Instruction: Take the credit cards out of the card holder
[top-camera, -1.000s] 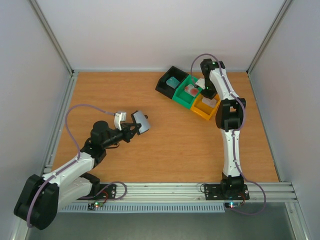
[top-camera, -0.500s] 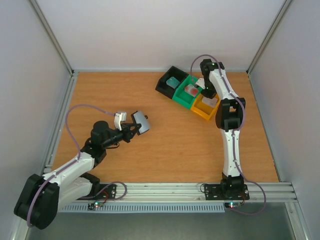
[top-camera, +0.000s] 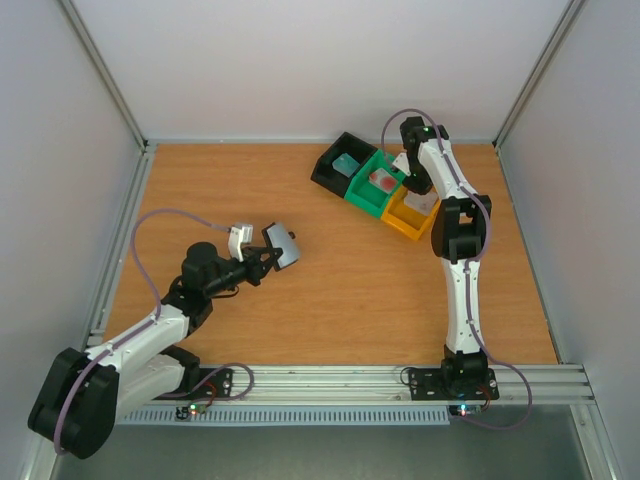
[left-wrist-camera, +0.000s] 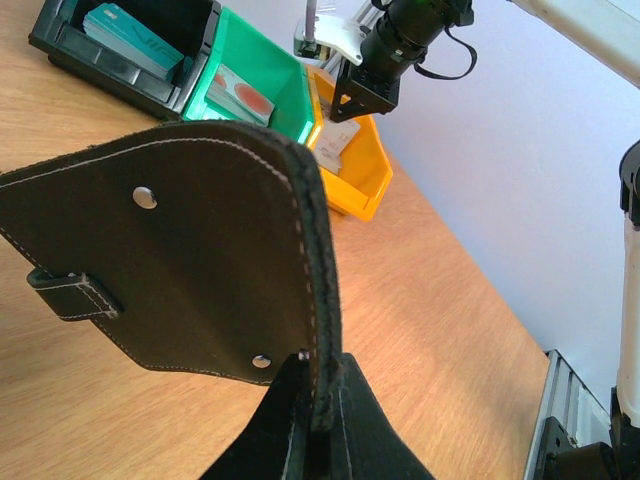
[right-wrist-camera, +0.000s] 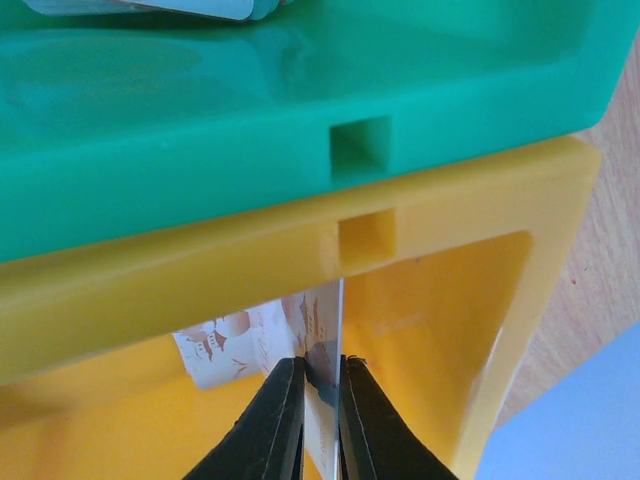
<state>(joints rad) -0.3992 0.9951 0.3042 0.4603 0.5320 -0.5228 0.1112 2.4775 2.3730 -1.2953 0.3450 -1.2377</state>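
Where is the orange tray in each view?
Top view: orange tray, upper right.
Left wrist: upper middle, beyond the wallet.
Right wrist: fills the lower half.
Shared landmark: the green tray touching it.

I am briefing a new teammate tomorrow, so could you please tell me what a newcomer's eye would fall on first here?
First, the bright row of black tray, green tray and orange tray at the table's far right, with the right jaws pinching a whitish card upright at the orange one. Next, towards the left, the left jaws grip the black card holder by its edge, raised above the wood.
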